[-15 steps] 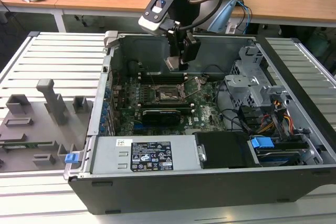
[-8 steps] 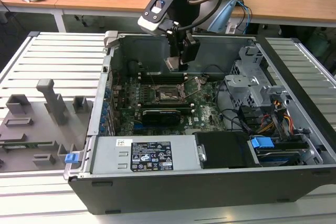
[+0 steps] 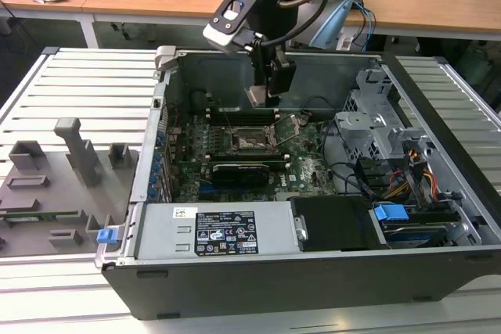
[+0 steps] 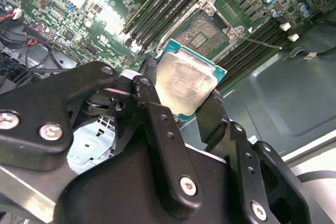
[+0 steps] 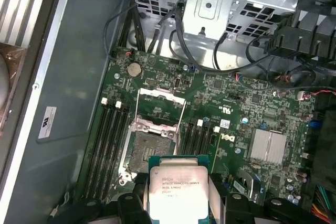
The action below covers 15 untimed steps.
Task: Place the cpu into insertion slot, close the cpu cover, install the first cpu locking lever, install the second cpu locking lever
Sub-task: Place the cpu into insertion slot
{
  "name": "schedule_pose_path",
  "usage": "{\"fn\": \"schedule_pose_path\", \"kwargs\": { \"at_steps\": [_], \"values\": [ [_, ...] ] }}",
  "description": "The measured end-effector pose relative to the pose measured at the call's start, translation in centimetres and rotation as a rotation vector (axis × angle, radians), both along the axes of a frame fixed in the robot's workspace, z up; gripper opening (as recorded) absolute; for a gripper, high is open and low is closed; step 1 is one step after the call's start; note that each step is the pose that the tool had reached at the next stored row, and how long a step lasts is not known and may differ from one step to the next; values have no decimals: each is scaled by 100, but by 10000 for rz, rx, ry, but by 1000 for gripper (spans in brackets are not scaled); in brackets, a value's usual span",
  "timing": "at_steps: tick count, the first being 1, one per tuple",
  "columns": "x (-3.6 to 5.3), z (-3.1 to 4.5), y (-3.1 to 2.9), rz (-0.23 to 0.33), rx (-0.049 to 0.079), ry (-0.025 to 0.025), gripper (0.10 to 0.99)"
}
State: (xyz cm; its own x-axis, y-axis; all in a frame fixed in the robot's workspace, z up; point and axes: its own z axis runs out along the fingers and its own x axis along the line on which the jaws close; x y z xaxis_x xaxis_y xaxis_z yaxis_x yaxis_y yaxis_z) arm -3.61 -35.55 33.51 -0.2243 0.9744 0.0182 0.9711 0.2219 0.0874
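Note:
My gripper [image 3: 262,96] is shut on the cpu [image 3: 259,95], a flat square chip with a silvery top, and holds it in the air inside the open computer case. In the second wrist view the cpu [image 4: 186,83] sits between two black fingers [image 4: 211,113]. Its printed top shows in the first wrist view [image 5: 177,191]. The insertion slot [image 3: 252,143] lies below it on the green board, its dark pin field bare in both wrist views [image 5: 145,151] [image 4: 208,29]. The cpu cover [image 5: 159,107] is swung open beside the slot. A thin locking lever [image 3: 293,127] stands raised next to the slot.
A long black expansion card [image 3: 246,168] lies just in front of the slot, and memory slots [image 5: 107,140] flank it. The case walls [image 3: 329,76], a metal drive cage [image 3: 376,127] with cables and the power supply [image 3: 211,231] surround the board. A grey fixture tray [image 3: 63,185] sits outside the case.

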Motion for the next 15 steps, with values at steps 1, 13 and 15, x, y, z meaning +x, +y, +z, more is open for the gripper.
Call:
{"fn": "schedule_pose_path", "kwargs": {
  "at_steps": [1,13,15],
  "values": [
    [0,-2,0,-18,-1,1,541],
    [0,-22,0,-489,-1,1,541],
    [0,-29,0,-687,0,0,541]
  ]
}}
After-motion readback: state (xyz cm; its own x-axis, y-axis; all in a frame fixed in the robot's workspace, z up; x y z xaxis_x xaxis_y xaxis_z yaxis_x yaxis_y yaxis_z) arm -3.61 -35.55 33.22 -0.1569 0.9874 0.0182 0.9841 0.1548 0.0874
